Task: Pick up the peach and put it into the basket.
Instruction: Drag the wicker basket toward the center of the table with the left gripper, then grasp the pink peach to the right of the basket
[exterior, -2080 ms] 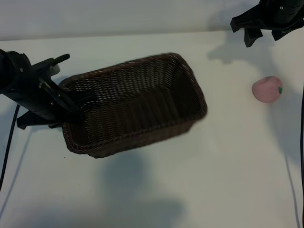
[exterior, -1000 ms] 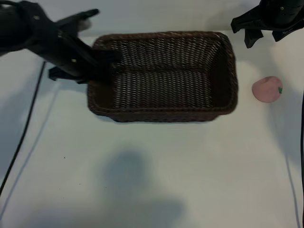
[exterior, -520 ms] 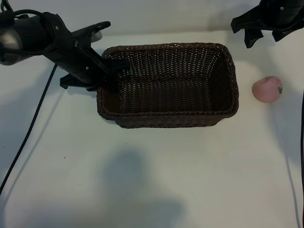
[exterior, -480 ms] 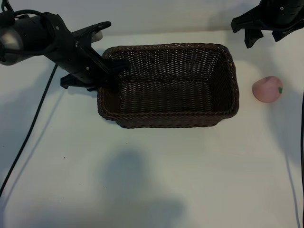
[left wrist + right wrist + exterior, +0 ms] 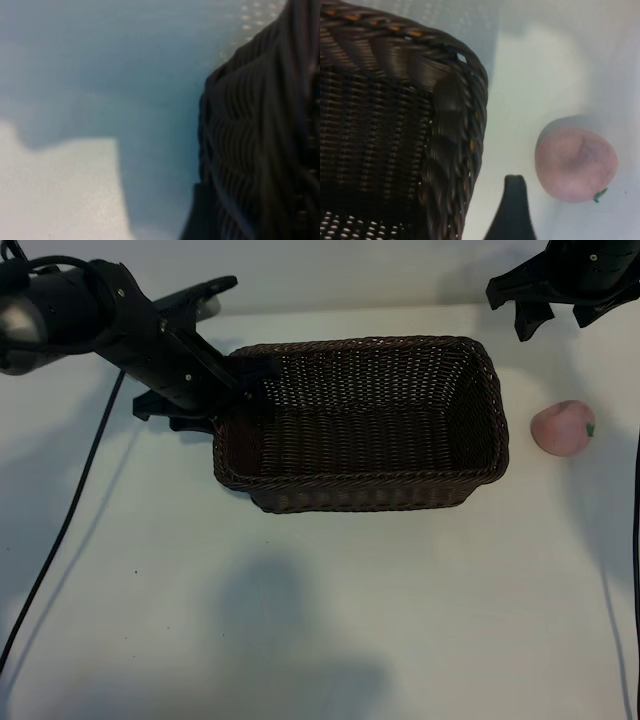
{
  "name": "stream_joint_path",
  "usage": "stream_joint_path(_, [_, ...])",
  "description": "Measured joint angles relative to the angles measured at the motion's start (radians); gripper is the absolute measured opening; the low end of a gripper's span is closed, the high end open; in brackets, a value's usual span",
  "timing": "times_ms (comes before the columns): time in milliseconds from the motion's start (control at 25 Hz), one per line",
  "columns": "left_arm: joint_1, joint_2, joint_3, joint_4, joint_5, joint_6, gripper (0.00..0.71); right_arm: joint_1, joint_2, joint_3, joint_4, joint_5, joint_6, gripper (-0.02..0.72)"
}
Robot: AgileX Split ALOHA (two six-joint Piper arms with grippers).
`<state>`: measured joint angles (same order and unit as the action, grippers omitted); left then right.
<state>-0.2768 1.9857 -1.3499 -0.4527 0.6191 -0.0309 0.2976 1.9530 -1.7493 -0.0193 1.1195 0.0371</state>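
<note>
Peach first: the small round pale-pink toy peach [image 5: 563, 428] with its tiny green leaf mark sits on the white bench [image 5: 400, 620] at about three o'clock from the large rectangular dark-brown woven wicker basket [image 5: 365, 420], near its short end but clear of the braided rim. From my seat it looks light and matte, so I judge it should not slip much, though being round it could roll if nudged off-centre; I would take it across its widest middle, coming down from above. My right tool [image 5: 548, 302] hangs at roughly twelve o'clock from the peach, well above the bench, with its fingers spread and nothing between them; its wrist view shows the peach [image 5: 576, 159] just beside the basket corner [image 5: 455, 125]. My left tool [image 5: 238, 380] is at the basket's nine o'clock end, right at the rim, and it stands open, letting go of the wicker.
</note>
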Motion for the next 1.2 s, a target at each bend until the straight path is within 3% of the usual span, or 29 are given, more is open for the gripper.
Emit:
stream_joint_path(120, [0.000, -0.046, 0.000, 0.041, 0.021, -0.012, 0.613, 0.000, 0.000, 0.000, 0.001, 0.001, 0.002, 0.587])
stream_joint_path(360, [0.000, -0.166, 0.000, 0.164, 0.097, -0.067, 0.602, 0.000, 0.000, 0.000, 0.001, 0.049, 0.003, 0.587])
stream_joint_path(720, [0.000, -0.266, 0.000, 0.168, 0.108, -0.077, 0.597, -0.004, -0.042, 0.000, 0.002, 0.098, 0.019, 0.587])
stream_joint_path(840, [0.000, -0.275, 0.000, 0.168, 0.108, -0.077, 0.595, -0.033, -0.043, 0.034, 0.005, 0.061, 0.038, 0.587])
stream_joint_path(1200, [0.000, -0.279, 0.000, 0.169, 0.108, -0.077, 0.595, -0.099, -0.029, 0.226, 0.019, -0.178, 0.054, 0.587])
